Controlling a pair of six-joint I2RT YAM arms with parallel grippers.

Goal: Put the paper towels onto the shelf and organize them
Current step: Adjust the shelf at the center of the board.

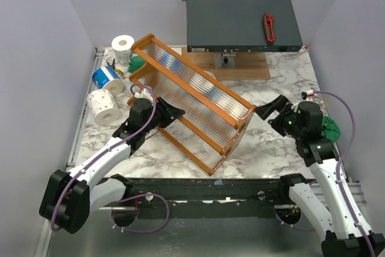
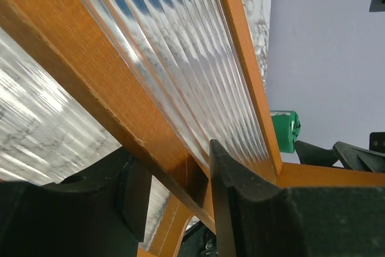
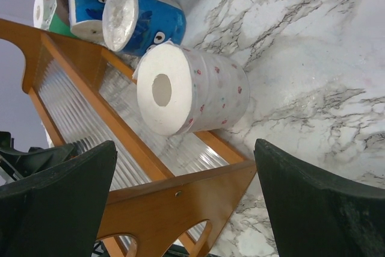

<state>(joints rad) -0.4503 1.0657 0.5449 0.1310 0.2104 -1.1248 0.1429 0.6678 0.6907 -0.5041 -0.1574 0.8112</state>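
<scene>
Paper towels (image 1: 171, 63) behind the shelf (image 1: 239, 129) mere blurs through ribbed plastic; green-wrapped roll (image 1: 136, 63) half hidden.

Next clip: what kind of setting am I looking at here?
Probably a lab test cell, not a home: plain walls box in a marble-patterned table, a left arm and right arm are bolted at its near edge, and a dark metal box sits at the back.
</scene>
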